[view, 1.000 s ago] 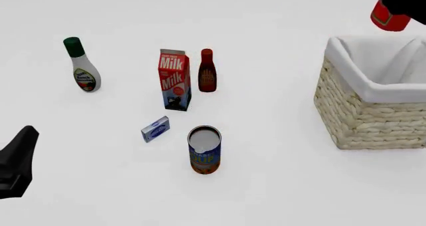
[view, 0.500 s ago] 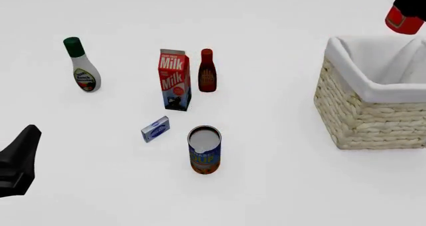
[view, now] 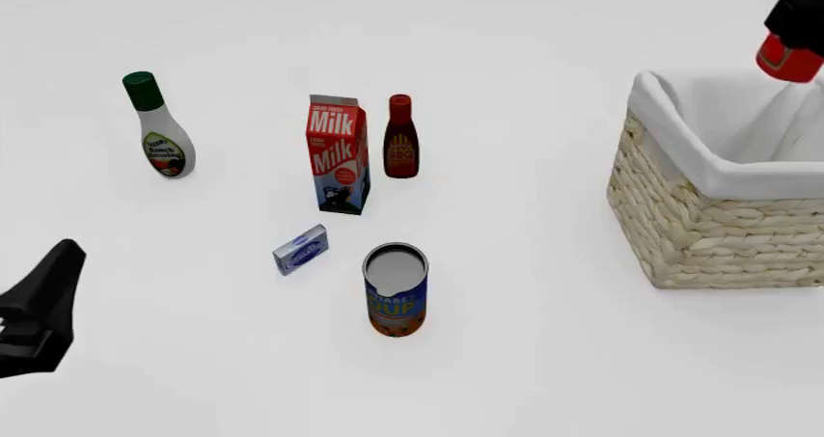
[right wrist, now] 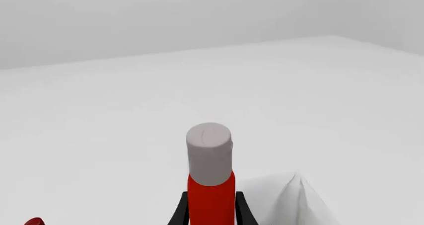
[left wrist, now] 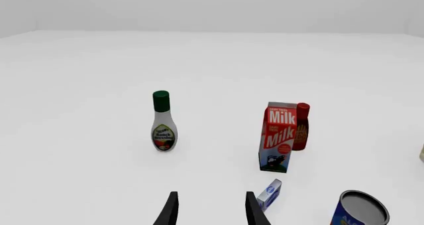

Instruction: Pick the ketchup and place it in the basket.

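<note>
Carried further toward the desk's right edge, the ketchup (view: 786, 59) hangs above the basket's (view: 716, 227) far right corner, pinched in the right gripper (right wrist: 210, 207), while the left gripper (left wrist: 210, 210) gapes empty.

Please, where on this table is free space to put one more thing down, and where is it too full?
Bare room lies between the can and the basket, and between the white bottle and the milk carton. It is crowded around the carton: the dark red bottle stands close beside it, with the small box and can just in front.

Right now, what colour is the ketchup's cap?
Pale grey-white, clearest in the right wrist view, on the ketchup.
</note>
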Controlling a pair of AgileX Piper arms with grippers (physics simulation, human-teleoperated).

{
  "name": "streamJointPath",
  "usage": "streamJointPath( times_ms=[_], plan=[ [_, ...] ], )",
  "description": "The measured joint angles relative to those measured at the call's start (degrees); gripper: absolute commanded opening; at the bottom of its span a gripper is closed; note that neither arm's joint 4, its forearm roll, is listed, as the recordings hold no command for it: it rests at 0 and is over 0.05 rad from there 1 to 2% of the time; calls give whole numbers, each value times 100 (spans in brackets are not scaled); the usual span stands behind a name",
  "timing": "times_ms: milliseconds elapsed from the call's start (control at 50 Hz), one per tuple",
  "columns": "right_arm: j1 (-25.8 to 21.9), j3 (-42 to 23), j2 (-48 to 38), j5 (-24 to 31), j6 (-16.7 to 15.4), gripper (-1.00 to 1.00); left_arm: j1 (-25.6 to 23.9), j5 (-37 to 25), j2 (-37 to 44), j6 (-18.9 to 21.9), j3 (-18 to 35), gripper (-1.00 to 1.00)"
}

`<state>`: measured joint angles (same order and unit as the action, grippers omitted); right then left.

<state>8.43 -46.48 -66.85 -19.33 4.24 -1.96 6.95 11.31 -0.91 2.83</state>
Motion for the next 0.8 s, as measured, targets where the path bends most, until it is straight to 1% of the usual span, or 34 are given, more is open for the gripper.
streamJointPath(
  times_ms=[300, 800],
  plan=[
    [258, 26, -349, -222, 25, -100, -18, 183, 194, 25, -30, 100],
    [557, 157, -785, -548, 14, -100, -19, 302, 324, 52, -46, 100]
  ],
)
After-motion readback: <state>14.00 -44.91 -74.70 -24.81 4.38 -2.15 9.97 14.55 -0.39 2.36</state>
